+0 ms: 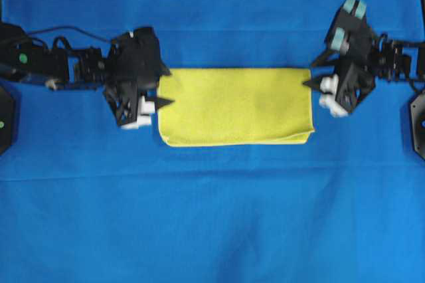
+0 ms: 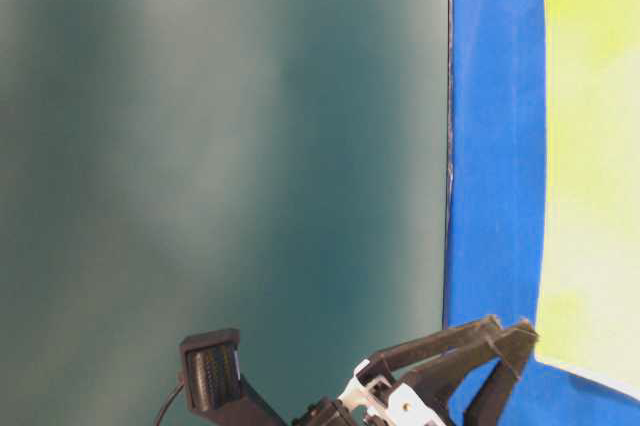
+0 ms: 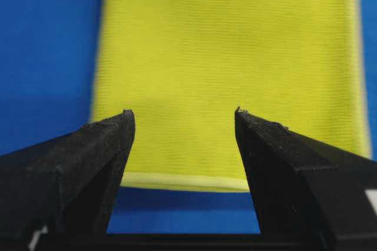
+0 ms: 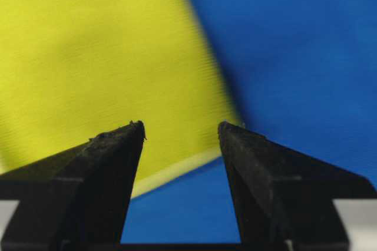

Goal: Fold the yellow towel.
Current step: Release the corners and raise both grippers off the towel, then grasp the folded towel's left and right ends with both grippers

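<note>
Blue table cloth (image 1: 212, 230) everywhere, flat. Yellow towel (image 1: 236, 105) in the middle, folded to a long rectangle. Left gripper (image 1: 161, 94) at the towel's left end, jaws wide apart, holding nothing. Right gripper (image 1: 312, 77) at the right end, also spread wide and empty. Both arms stretched inward, low, facing each other.

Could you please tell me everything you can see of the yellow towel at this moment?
The yellow towel is a bright yellow cloth with a fine woven texture and a thin paler hem. It lies flat on the blue table cloth, folded into a wide rectangle, with layered edges showing at its lower right corner. The left gripper and the right gripper sit open at its two short ends, and both wrist views show nothing between the fingers, so neither holds it.
</note>
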`<state>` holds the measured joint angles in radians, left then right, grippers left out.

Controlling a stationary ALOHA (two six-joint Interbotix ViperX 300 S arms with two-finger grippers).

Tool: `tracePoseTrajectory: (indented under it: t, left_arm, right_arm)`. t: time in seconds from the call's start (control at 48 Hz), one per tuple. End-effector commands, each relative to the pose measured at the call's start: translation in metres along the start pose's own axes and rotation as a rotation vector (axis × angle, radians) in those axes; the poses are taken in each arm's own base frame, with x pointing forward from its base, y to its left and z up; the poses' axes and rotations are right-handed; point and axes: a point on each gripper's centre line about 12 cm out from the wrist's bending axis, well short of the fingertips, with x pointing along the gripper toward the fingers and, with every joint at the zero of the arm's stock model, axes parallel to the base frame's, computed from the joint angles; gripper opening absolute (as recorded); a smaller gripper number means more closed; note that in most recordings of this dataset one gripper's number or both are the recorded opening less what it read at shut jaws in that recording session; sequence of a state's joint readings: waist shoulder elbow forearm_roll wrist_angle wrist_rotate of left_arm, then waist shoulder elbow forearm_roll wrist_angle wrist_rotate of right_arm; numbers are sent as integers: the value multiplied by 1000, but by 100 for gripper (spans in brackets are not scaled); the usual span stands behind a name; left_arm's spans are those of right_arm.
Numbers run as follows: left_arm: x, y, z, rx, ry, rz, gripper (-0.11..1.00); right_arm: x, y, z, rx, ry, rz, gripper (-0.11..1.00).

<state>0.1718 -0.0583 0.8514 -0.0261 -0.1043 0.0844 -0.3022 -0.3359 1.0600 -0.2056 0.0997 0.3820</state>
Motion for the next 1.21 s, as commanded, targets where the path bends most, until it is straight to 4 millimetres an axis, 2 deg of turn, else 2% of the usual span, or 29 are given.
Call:
tracePoseTrajectory:
  t: [0.0, 0.417, 0.584, 0.688, 0.813, 0.959, 1.022, 1.063, 1.188]
  left_arm:
    - [-1, 12, 12, -16, -38, 27, 66]
    - [21, 40, -17, -61, 35, 88, 65]
    - [28, 45, -25, -73, 63, 97, 63]
    - [32, 45, -30, -73, 80, 95, 62]
    - [33, 45, -31, -74, 89, 94, 55]
    - [33, 45, -30, -70, 99, 92, 39]
    - [33, 45, -31, -61, 110, 90, 31]
    - [33, 44, -32, -51, 118, 87, 25]
    - [32, 42, -31, -8, 138, 77, 11]
  right_arm:
    - [2, -8, 9, -3, -19, -22, 58]
    - [36, -12, -2, -3, 65, -31, 58]
    - [49, -14, -14, 0, 121, -38, 58]
    - [50, -14, -16, 4, 130, -40, 58]
    - [50, -14, -16, 5, 133, -41, 58]
    - [50, -13, -15, 1, 130, -39, 56]
    - [50, -12, -16, -9, 132, -36, 52]
    - [49, -11, -16, -11, 131, -34, 44]
    - [47, -8, -15, -21, 124, -26, 9]
